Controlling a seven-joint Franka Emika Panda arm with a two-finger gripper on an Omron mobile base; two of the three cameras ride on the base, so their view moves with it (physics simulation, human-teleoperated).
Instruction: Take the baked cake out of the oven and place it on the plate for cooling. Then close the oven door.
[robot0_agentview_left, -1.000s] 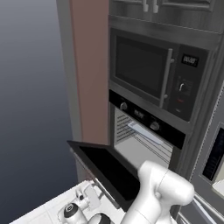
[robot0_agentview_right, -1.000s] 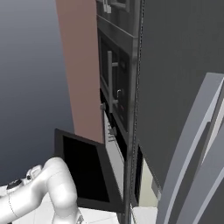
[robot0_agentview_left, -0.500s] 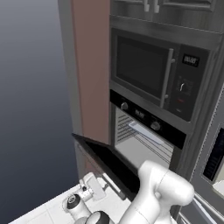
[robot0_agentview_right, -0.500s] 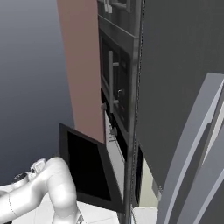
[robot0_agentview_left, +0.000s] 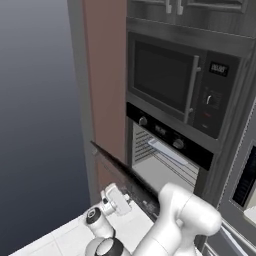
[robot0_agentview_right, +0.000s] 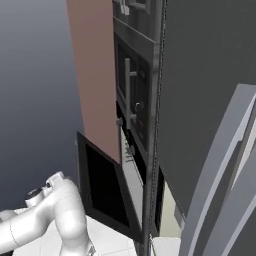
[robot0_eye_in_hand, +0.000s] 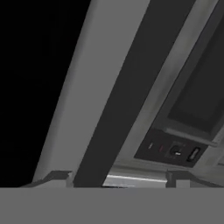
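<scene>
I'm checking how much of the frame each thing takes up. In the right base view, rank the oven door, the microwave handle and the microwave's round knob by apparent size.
1. oven door, largest, though it is nearest the camera
2. microwave handle
3. round knob, smallest

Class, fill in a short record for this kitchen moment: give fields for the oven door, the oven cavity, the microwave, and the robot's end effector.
oven door: partly open, tilted between flat and shut, hinged at the bottom
oven: cavity visible with wire racks; knobs along its black panel; whether a cake is inside cannot be told
microwave: directly above the oven, door shut, vertical handle
end effector: low beside the door's outer edge; open
</scene>
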